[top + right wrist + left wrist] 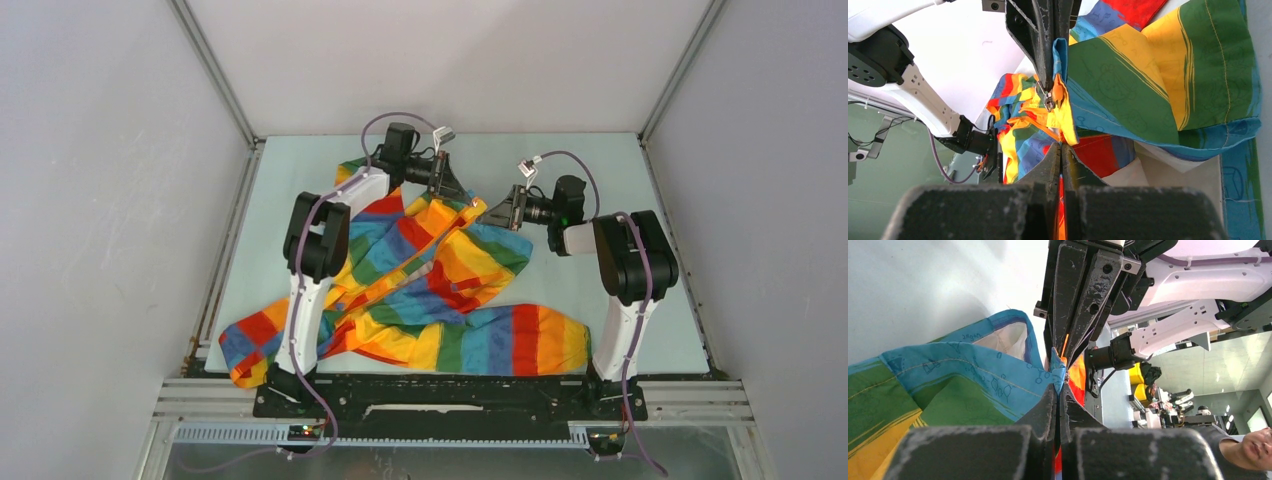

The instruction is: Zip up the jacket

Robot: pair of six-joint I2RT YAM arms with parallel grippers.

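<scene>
Top view: your soft rainbow-striped fabric jacket [450, 275] lies crumpled on the pale table [600, 165] between the arms. It looks light, floppy and slippery, so grip the firmer front edge, where the left gripper [447, 180] and right gripper [507, 208] both sit. Left wrist view: the left gripper [1058, 390] is clamped flat on the blue hem corner with no gap showing. Right wrist view: the right gripper [1062, 150] is pinched tight on the orange-yellow front edge just below the small metal zipper pull [1048, 100], which hangs between the two fingertip pairs.
</scene>
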